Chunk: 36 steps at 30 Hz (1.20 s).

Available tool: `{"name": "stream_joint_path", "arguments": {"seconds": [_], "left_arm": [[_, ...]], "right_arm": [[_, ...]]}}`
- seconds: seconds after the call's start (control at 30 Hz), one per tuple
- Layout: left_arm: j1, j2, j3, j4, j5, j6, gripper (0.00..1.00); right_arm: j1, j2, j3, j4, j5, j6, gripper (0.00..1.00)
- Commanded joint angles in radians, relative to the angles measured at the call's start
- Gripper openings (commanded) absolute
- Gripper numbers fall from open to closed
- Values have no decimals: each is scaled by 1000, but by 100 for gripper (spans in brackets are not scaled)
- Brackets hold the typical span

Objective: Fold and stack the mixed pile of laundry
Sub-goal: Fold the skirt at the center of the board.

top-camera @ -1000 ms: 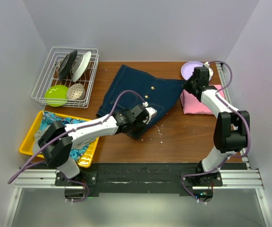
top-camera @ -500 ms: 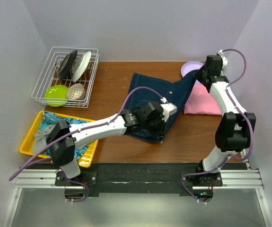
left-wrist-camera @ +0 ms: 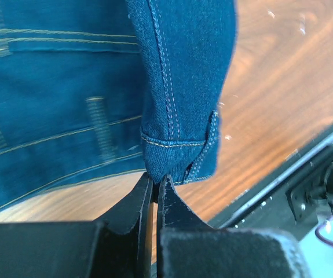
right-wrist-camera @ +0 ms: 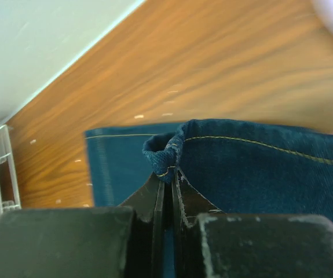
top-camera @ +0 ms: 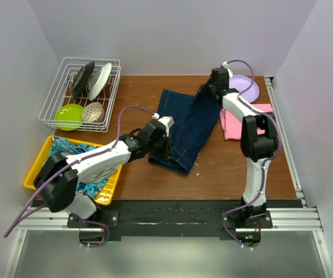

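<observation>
We log the dark blue denim garment (top-camera: 186, 124) stretched upper-right to lower-left in the top view, left fingers (left-wrist-camera: 132, 204) pinching a lower hem corner, right fingers (right-wrist-camera: 145, 200) its upper edge.

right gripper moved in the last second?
Yes. The right gripper, shut on the denim garment, has swung left, away from the purple plate and toward the wire dish rack.

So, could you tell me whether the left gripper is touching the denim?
Touching. The left wrist view shows the left gripper with its jaws pinched shut on a hem corner of the denim.
</observation>
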Motion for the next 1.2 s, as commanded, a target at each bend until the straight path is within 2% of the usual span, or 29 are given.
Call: {"name": "stream_joint_path", "arguments": {"seconds": [0.0,0.2,0.47,0.7,0.87,0.97,1.03,1.07,1.1,1.13,1.17], "left_arm": [[44,-72,-55,16,-65,-54,0],[75,-96,-121,-7,-148,-91,0],[76,-98,-127,-84,-278,-123,0],[76,-81,-133,-112,-326,-150,0],[78,-70,-149,-101,-337,-144,0],[81,-60,-152,-93,-329,-134,0],[84,-61,-156,-81,-323,-125,11],[90,-63,-155,-82,-318,-122,18],[95,-70,-153,-85,-315,-117,31],[98,-78,-152,-90,-312,-110,37],[110,-89,-152,-93,-310,-113,42]], "right_arm": [[58,79,138,119,-29,79,0],[127,165,204,223,-59,110,0],[166,234,210,352,-91,136,0],[186,314,282,378,-131,153,0],[195,367,357,320,-129,143,1],[196,384,375,317,-146,128,24],[195,398,406,288,-157,114,40],[196,401,432,280,-175,96,44],[196,400,446,271,-180,84,46],[195,394,457,247,-184,70,54],[195,389,478,240,-195,46,56]]}}
